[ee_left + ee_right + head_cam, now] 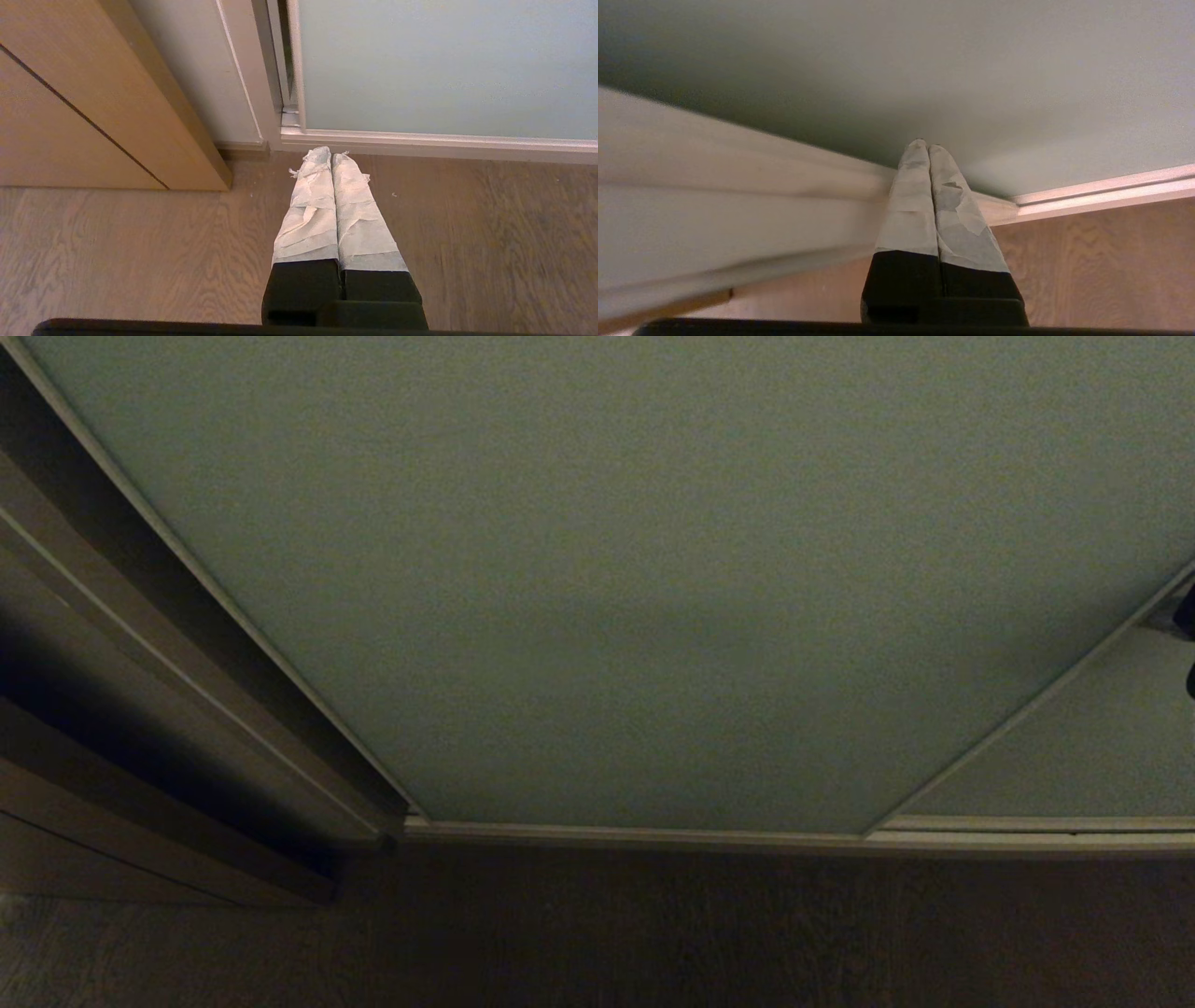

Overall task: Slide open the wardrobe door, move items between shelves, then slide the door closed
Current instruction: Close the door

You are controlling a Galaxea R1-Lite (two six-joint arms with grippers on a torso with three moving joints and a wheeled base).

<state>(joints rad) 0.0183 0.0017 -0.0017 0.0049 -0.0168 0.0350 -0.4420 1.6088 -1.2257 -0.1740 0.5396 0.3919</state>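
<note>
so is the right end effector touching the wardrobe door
Cannot tell. In the right wrist view the shut right end effector points at the wardrobe door, but neither contact nor gap shows.

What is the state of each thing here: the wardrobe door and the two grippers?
sliding wardrobe door: almost closed, a narrow gap open at its left edge
second door panel: closed, beside the first one
left gripper: shut, empty, hanging above the wooden floor
right gripper: shut, empty, tips right at the sliding wardrobe door; contact unclear
</note>
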